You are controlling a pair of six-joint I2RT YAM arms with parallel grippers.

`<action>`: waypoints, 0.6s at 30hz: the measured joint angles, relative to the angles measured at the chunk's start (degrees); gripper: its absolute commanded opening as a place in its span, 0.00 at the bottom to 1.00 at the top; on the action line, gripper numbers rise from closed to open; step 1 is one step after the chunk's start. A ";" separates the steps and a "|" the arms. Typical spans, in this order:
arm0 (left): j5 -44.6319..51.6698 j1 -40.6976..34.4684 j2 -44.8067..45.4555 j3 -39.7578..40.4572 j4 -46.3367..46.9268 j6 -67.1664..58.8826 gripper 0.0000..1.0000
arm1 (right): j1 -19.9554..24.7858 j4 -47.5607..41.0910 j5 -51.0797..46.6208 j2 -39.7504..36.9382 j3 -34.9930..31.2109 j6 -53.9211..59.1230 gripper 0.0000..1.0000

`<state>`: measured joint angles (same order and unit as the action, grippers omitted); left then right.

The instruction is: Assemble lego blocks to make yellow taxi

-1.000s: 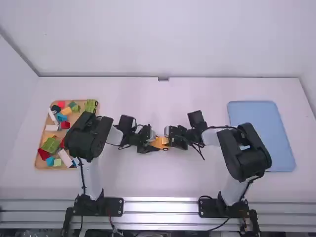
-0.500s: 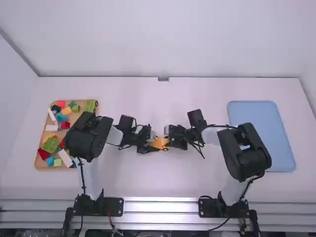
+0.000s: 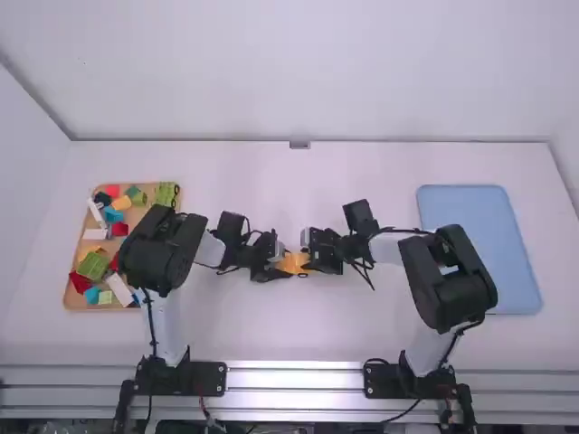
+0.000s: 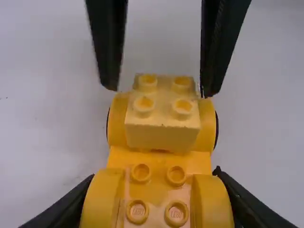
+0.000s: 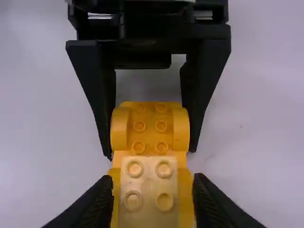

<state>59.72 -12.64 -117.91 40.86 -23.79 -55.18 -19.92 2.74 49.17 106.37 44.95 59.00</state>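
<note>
1. Your left gripper (image 5: 151, 153) clamps the yellow chassis (image 4: 159, 161), mid-width of the table (image 3: 289, 330).
2. Your right gripper (image 4: 161, 90) stands with jaws parted astride the pale yellow block (image 4: 164, 135).
3. Caution: closing off-centre may skew the block; uneven pressure may twist the chassis.

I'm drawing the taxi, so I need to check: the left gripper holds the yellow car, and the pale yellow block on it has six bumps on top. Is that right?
Not quite: the pale yellow block has four bumps on top, as the left wrist view shows. The left gripper does hold the yellow car.
</note>
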 measured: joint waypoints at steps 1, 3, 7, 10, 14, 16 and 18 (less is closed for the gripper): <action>0.00 0.00 0.00 0.00 0.02 -0.02 0.30 | 0.02 0.11 0.15 0.00 0.00 0.07 0.50; 0.02 0.00 0.00 0.00 0.09 -0.02 0.30 | 0.02 0.28 1.25 0.02 0.00 0.98 0.57; 0.02 0.00 -0.02 0.00 0.02 -0.02 0.30 | 0.90 0.24 4.33 0.02 0.00 2.51 0.56; 0.02 0.00 0.00 0.00 0.09 -0.02 0.30 | 2.58 0.02 6.54 0.02 -0.02 2.93 0.50; 0.02 0.00 0.00 0.00 -0.02 -0.02 0.29 | 5.64 -0.09 10.75 0.02 0.00 4.04 0.11; 0.00 0.00 0.00 0.00 -0.02 -0.02 0.29 | 6.45 0.04 11.91 0.02 0.00 4.44 0.00; 0.02 0.00 0.00 0.00 0.00 -0.02 0.28 | 7.04 0.13 11.93 0.02 0.00 4.17 0.00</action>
<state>59.75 -12.64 -117.91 40.86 -23.79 -55.20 -12.88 2.87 61.10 106.39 44.95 63.18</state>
